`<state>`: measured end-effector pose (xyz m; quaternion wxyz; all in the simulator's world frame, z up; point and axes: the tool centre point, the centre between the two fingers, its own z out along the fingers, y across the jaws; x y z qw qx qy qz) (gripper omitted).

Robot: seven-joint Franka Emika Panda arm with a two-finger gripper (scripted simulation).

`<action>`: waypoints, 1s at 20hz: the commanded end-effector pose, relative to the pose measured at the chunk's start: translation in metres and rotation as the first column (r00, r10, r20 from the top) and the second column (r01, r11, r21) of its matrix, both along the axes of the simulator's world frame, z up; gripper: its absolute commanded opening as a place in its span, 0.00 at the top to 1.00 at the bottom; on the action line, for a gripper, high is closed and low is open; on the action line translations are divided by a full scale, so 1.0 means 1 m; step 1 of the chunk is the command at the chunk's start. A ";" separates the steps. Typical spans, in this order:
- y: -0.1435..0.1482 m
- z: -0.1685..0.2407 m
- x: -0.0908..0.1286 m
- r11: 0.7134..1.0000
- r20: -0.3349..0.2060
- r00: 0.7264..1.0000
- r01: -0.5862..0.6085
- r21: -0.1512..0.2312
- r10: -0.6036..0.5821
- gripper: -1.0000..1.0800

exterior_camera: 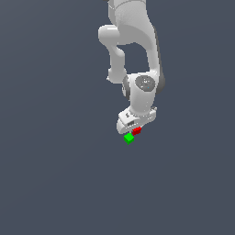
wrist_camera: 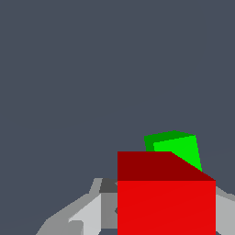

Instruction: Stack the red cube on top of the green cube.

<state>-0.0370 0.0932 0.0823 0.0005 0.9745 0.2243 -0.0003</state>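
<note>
Arm (exterior_camera: pixel 131 50) is reaching down over the grey floor (exterior_camera: pixel 55 174), wrist bent low, and the claw (exterior_camera: pixel 136 130) is sitting right above both cubes. In the wrist view the red cube (wrist_camera: pixel 166 206) is filling the space between the grey fingers (wrist_camera: pixel 85 215), so I'm reading the claw as narrowed and gripping it, though pad contact itself isn't showing. The green cube (wrist_camera: pixel 176 149) is peeking out just behind the red one; in the exterior view it's lying on the floor, just beside and slightly below the red cube, toward the exterior view's left. I'm judging this as the carry step, with placing not yet done. Next move calls for centring red over green, squaring edges, lowering gently, then opening.
</note>
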 end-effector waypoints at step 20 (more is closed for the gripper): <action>-0.030 -0.016 0.022 1.000 0.000 1.000 0.000 0.001 0.000 0.04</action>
